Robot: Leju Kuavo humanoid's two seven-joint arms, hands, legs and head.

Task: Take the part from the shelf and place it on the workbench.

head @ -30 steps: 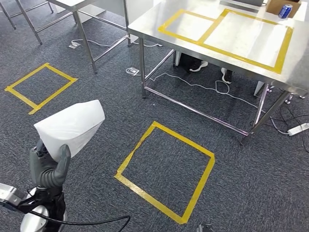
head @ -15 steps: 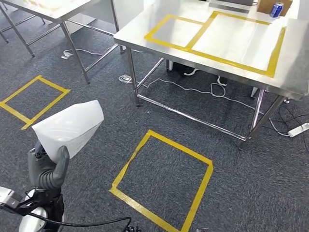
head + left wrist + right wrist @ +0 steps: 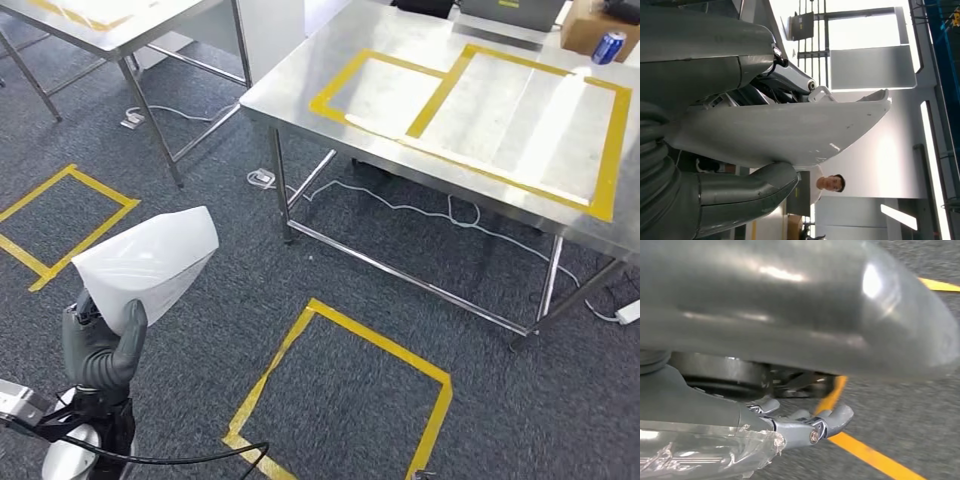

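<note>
The left robot hand (image 3: 102, 350) sits at the near left of the head view, its grey thumb and fingers wrapped around the narrow end of the white part (image 3: 147, 262), which widens up and to the right above the grey carpet (image 3: 521, 400). In the left wrist view the same part (image 3: 791, 132) lies clamped between the thick thumb (image 3: 749, 192) and the darker fingers, with a person standing far behind it. The right robot hand (image 3: 810, 425) hangs above the carpet and a strip of yellow tape; its fingers lie apart with nothing in them. The steel worktop (image 3: 302, 85) stands far and to the right, well apart from the part, marked with yellow tape rectangles (image 3: 468, 110). A blue can (image 3: 610, 46) lies at its far right corner beside a cardboard box (image 3: 585, 25). A yellow tape square (image 3: 340, 400) marks the floor near the worktop, and another (image 3: 56, 220) lies to the left.
</note>
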